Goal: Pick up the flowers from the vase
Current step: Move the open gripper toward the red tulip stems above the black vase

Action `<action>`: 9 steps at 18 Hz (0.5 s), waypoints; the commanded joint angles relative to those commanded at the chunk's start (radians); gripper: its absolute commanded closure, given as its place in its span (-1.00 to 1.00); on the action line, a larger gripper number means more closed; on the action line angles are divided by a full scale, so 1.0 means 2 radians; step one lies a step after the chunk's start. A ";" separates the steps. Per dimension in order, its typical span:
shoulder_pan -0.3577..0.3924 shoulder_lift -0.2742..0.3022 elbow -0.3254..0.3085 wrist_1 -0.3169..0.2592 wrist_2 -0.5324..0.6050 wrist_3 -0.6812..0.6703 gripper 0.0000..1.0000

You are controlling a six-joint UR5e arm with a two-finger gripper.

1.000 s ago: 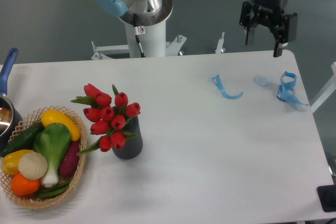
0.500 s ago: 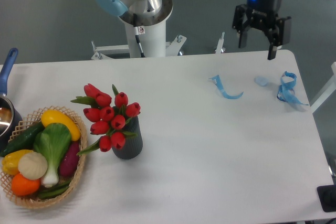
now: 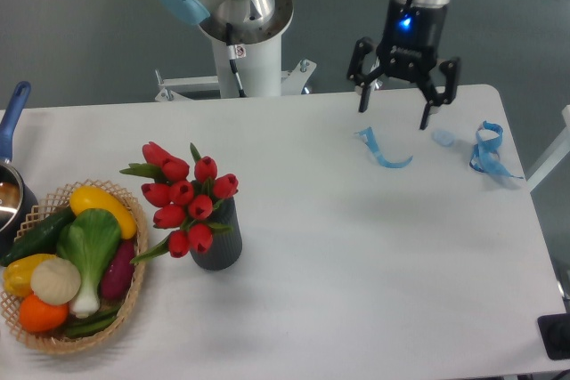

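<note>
The flowers (image 3: pixel 185 198), a bunch of red tulip buds with green leaves, stand in the small dark grey ribbed vase (image 3: pixel 218 242) on the left half of the white table. My gripper (image 3: pixel 394 115) hangs open and empty above the far edge of the table, well to the right of the flowers and apart from them. Its two dark fingers (image 3: pixel 427 113) point down, spread wide.
A wicker basket (image 3: pixel 125 304) of vegetables sits left of the vase. A pot with a blue handle (image 3: pixel 11 126) is at the left edge. Blue ribbon pieces (image 3: pixel 383 150) (image 3: pixel 488 153) lie at the far right. The arm's white base (image 3: pixel 249 51) stands behind the table.
My gripper has moved left and down along the table's far edge, from the far right corner toward the middle. It stays open. The flowers and vase have not moved.
</note>
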 joint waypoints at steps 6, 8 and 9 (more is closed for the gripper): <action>-0.038 -0.015 -0.032 0.026 -0.085 0.010 -1.00; -0.057 -0.019 -0.046 0.039 -0.106 0.020 -1.00; -0.070 -0.021 -0.048 0.045 -0.117 0.021 -1.00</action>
